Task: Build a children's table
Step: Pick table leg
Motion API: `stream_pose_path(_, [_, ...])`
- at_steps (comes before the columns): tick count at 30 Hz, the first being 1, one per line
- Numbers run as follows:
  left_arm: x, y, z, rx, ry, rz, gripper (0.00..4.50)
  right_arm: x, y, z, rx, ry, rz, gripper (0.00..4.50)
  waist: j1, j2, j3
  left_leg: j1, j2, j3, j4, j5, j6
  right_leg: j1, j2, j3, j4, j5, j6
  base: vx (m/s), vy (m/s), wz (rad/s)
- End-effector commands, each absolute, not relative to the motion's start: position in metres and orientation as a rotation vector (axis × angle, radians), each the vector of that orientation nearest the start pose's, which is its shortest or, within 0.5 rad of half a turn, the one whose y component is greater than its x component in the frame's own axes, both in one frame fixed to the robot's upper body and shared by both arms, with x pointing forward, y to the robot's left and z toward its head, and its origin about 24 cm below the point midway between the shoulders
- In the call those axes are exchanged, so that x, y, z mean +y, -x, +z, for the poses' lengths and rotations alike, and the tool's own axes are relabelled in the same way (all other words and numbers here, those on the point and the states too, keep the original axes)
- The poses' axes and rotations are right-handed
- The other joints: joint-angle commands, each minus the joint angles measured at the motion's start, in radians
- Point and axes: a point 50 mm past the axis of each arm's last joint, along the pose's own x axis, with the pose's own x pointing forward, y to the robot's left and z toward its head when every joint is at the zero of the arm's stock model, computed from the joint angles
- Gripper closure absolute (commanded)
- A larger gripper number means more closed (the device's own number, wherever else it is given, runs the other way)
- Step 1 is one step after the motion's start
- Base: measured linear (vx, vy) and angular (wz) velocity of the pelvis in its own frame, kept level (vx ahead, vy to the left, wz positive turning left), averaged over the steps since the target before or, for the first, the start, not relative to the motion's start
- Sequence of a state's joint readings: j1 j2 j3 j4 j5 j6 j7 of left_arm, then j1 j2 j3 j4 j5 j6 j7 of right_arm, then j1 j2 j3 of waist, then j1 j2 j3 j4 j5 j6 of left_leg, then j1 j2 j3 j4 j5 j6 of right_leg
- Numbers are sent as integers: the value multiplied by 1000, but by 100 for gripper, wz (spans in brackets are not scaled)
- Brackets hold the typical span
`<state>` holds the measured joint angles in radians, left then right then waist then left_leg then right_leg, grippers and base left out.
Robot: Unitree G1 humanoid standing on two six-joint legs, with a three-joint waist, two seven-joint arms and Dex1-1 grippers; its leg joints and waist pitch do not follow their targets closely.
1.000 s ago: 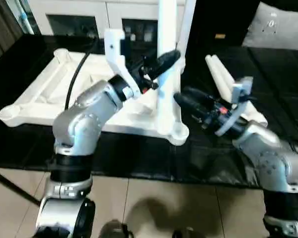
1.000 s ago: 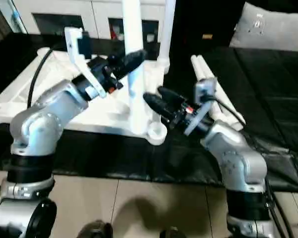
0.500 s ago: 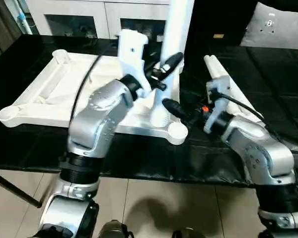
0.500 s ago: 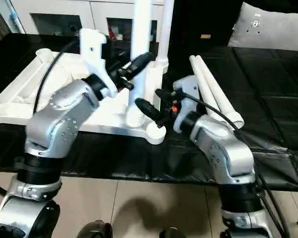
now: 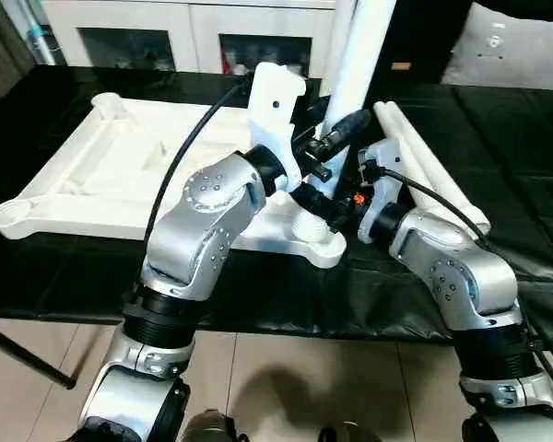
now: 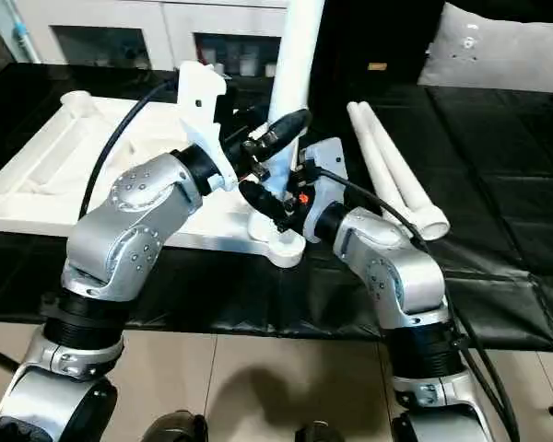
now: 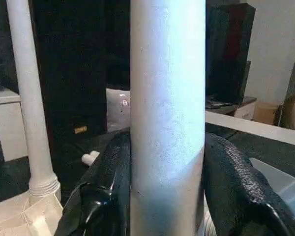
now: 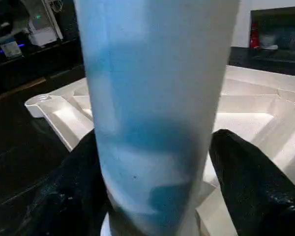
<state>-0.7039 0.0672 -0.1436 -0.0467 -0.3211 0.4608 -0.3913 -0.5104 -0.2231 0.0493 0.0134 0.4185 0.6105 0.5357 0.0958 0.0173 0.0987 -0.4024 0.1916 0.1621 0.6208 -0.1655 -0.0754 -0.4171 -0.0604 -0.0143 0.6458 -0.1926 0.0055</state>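
— Leg upright at the tabletop's near right corner socket: why both grippers?

— Left gripper clasps it higher up, steadying it (my guess) while it seats. Right gripper straddles the base; whether it grips, I can't tell.

— Change from a second ago?

— Right gripper came in from the right to the leg's foot. Two spare legs lie further right.

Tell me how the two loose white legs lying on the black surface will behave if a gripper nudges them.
The two loose legs are smooth round tubes lying flat on the black surface, so they would probably roll sideways. They look hollow, so likely light and easy to shift. They look stiff enough not to flex.
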Motion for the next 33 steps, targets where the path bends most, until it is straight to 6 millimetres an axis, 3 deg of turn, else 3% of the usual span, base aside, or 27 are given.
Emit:
stream_pose_path(1, [42,-316,210,-251,47,-857,270,-107,-318,132,143,-129,807,120,2,-17,-101,14,14,4,-64,-99,17,62,-53,26,-73,-88,-196,0,0,0])
stream_pose_path(16, [39,-311,209,-232,73,-919,270,-110,-316,128,157,-165,829,245,2,-18,-106,15,15,5,-60,-83,26,64,-52,25,-69,-58,-212,0,0,0])
stream_pose_path(18, [40,-309,211,-237,94,-941,214,-109,-315,130,145,-197,833,253,3,-16,-107,14,15,4,-60,-80,27,64,-53,25,-68,-58,-212,0,0,0])
stream_pose_path(24, [38,-303,216,-257,119,-1021,164,-112,-315,126,155,-177,799,259,3,-18,-107,15,15,5,-59,-69,33,63,-51,25,-66,-44,-218,0,0,0])
stream_pose_path(33, [33,-283,221,-302,196,-1210,91,-114,-314,120,171,-144,752,261,-1,-11,-100,15,14,6,-62,-115,12,60,-50,26,-73,-98,-210,0,0,0])
